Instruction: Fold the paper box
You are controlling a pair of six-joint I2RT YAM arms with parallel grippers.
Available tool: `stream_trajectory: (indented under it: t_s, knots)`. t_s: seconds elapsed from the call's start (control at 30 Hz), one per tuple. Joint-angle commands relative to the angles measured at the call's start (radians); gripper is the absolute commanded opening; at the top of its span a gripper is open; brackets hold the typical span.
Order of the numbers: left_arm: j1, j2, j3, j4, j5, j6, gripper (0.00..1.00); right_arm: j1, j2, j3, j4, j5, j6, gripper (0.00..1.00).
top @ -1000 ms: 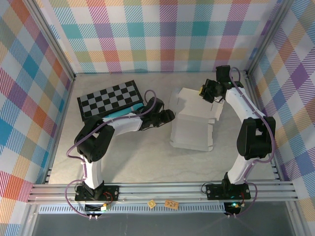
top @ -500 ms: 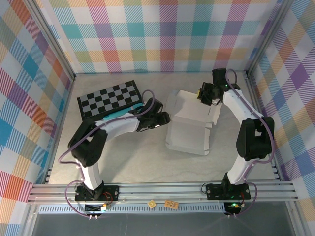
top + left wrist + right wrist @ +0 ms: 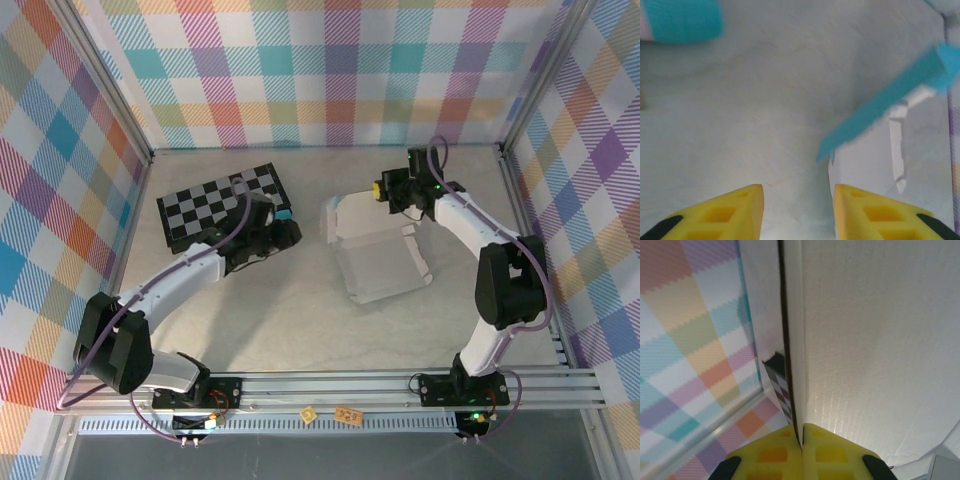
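At its flap, apparently, the right gripper (image 3: 801, 434) clamped the thin turquoise cardboard box (image 3: 380, 265); left gripper (image 3: 797, 192) gaped empty; one-handed tugging could tear it.

White arms (image 3: 180, 285), black joints, purple cables (image 3: 432, 147), yellow fingers (image 3: 725, 215) with black tips

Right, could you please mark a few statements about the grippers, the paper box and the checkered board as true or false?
1. The right gripper is shut on an edge of the paper box. True.
2. The left gripper grips the paper box. False: it is open and empty, over the bare table.
3. The paper box shows its whitish inner face to the top camera. True.
4. The checkered board lies under the paper box. False: it lies apart from it, to the box's left in the top view.
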Motion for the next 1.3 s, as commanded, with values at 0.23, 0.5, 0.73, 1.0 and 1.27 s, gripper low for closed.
stream_trajectory:
  t_s: [0.23,0.5,0.73,1.0,1.27]
  knots:
    - [0.052,0.134,-0.151,0.549,0.283,0.325,0.24,0.015,-0.002,-0.102,0.174,-0.107,-0.161,0.0]
    - [0.005,0.239,-0.117,0.603,0.39,0.401,0.29,0.015,0.001,-0.112,0.19,-0.109,-0.149,0.0]
    - [-0.026,0.272,-0.11,0.658,0.352,0.373,0.35,0.014,0.003,-0.114,0.205,-0.111,-0.125,0.0]
    - [-0.055,0.303,-0.076,0.673,0.292,0.354,0.4,0.012,-0.003,-0.12,0.204,-0.111,-0.102,0.0]
    - [-0.061,0.329,-0.061,0.71,0.309,0.351,0.44,0.015,-0.007,-0.121,0.192,-0.12,-0.098,0.0]
